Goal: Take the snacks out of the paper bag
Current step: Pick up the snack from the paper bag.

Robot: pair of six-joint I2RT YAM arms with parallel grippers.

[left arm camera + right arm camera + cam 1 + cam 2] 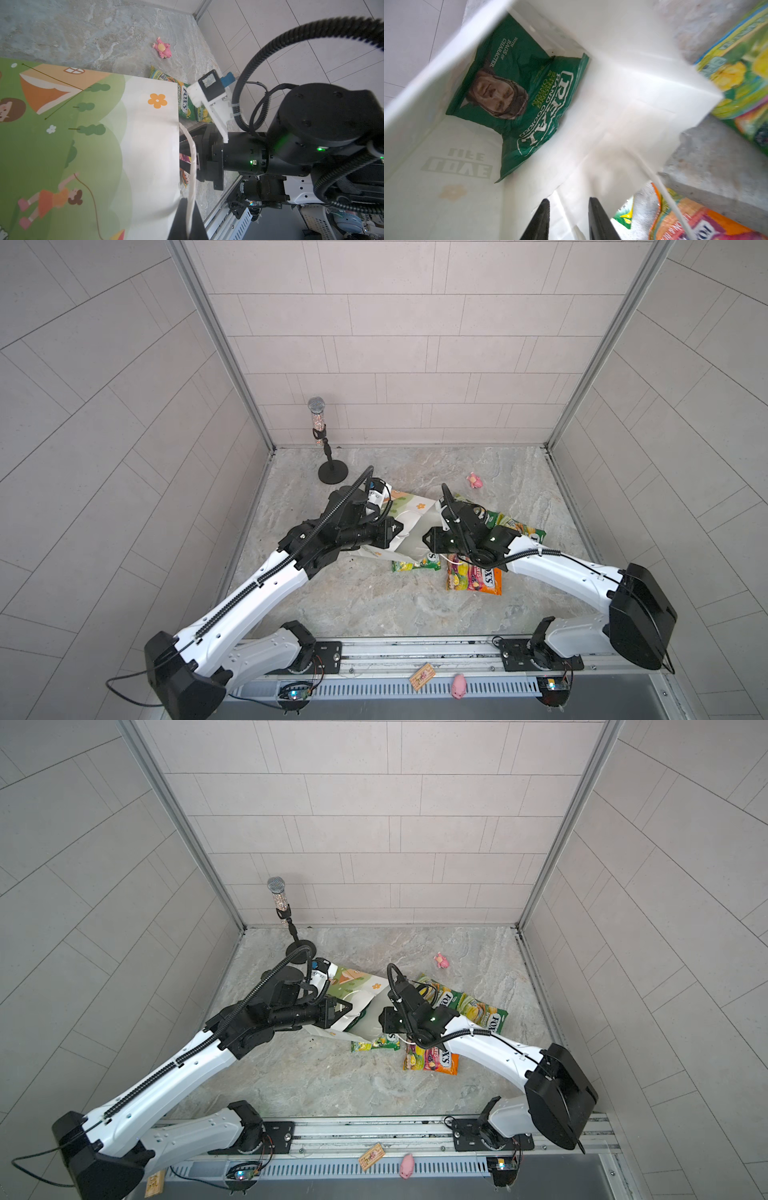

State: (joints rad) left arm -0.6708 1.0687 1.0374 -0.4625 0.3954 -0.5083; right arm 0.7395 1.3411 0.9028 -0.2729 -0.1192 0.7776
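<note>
Centrally placed: paper bag (409,531), on its side on the counter (374,605), with the illustrated green panel up and the mouth turned to 3 o'clock.
Left gripper (397,527): reaches in from 8 o'clock. The jaws are closed on the upper rim of the paper bag, just beside the white cord handle (192,158), and the mouth gapes open.
Right gripper (569,200): comes in from 4 o'clock and sits at the bag's mouth, pointing inward. The jaws are parted with nothing between them, only the white inner wall beyond.
REAL crisp bag (512,93): the only packet seen inside. It is dark green, lies printed face up at the bag's closed end, and is well apart from the right gripper's fingertips.
FOX'S candy bags: two yellow-green packets (432,992) (482,1011) overlap on the counter at 3 o'clock of the paper bag, partly hidden by the right arm.
Third FOX'S bag (415,565): yellow-green, at 5 o'clock of the paper bag, touching its lower edge.
FOX'S FRUITS bag (473,578): orange-pink, at 4 o'clock of the paper bag, near the third FOX'S bag and partly under the right wrist.
Pig toy (474,480): pink, at 1 o'clock, apart from the packets.
Second pig toy (458,685), wooden board (422,675): on the front rail at 6 o'clock, off the counter.
Microphone (316,406): upright on a round-based stand in the 11 o'clock corner.
</note>
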